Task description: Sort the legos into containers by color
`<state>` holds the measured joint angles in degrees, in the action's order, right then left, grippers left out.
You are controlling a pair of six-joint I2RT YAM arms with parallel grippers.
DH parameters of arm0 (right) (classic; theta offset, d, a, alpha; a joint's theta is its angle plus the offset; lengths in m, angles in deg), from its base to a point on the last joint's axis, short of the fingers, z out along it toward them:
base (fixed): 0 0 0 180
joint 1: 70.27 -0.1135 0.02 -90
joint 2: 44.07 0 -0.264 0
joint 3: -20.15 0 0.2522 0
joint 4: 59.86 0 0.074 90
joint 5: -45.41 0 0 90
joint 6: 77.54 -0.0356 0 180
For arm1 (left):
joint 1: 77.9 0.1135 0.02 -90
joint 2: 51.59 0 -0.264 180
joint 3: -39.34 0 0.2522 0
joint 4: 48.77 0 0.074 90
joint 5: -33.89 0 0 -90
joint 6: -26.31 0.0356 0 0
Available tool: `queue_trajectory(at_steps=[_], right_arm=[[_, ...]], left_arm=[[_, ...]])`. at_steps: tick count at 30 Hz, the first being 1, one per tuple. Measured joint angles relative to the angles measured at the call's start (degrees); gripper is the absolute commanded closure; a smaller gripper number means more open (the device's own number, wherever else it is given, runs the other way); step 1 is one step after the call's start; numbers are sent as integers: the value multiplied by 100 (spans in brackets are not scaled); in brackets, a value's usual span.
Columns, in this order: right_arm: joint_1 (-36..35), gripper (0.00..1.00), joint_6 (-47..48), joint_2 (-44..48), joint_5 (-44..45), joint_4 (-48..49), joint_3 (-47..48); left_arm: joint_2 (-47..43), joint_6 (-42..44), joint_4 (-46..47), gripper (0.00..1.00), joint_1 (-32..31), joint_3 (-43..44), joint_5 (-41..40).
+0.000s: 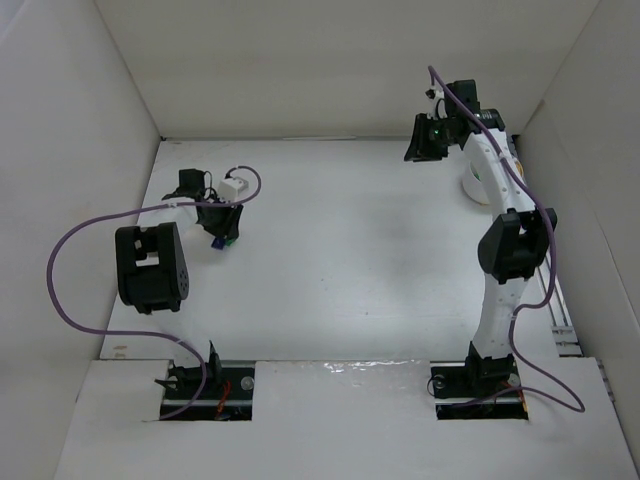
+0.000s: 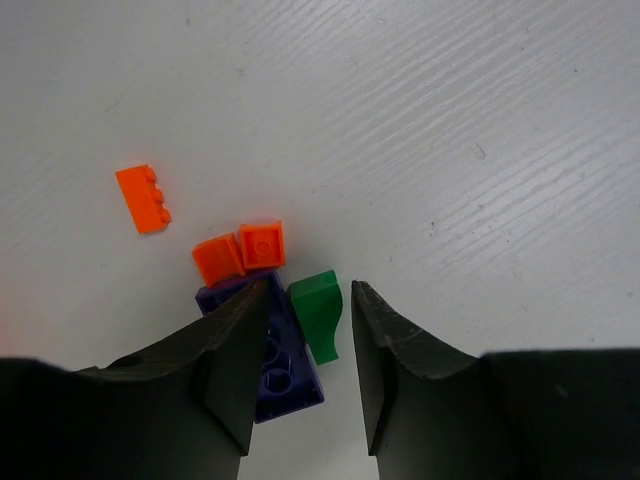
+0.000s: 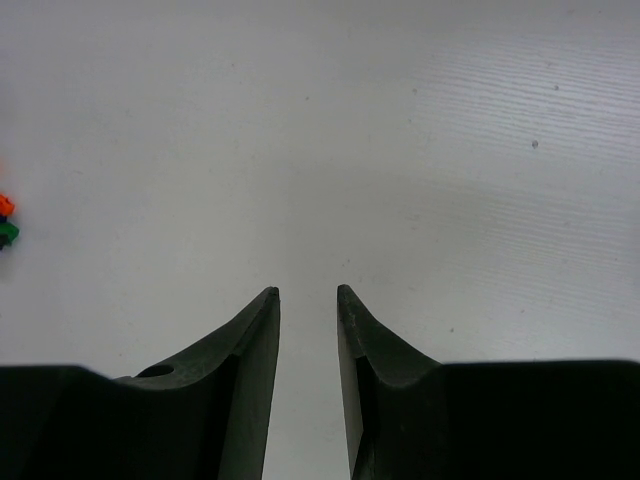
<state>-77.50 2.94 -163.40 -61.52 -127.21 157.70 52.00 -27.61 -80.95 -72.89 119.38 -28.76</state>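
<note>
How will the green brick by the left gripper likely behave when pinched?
The green brick looks hard and glossy: probably stiff, possibly slippery. Its curved side may make it twist out. Close beside it, the dark blue brick may get shoved too.

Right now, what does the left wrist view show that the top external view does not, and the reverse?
Only the left wrist: three orange bricks, one lying apart, and the studs on the dark blue brick. Only the top external: the right gripper and the white cup, partly behind the right arm. Both: the left gripper, open, at the dark blue brick and the green brick.
</note>
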Motion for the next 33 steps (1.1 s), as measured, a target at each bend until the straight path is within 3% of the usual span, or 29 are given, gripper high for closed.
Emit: queue_trajectory(at_steps=[12, 19, 33], right_arm=[[0, 65, 0, 0, 0, 0, 17], [0, 65, 0, 0, 0, 2, 17], [-42, 65, 0, 0, 44, 0, 17]], left_arm=[[-2, 4, 149, 57, -13, -70, -46], [33, 0, 103, 36, 323, 20, -46], [92, 28, 55, 38, 485, 442, 184]])
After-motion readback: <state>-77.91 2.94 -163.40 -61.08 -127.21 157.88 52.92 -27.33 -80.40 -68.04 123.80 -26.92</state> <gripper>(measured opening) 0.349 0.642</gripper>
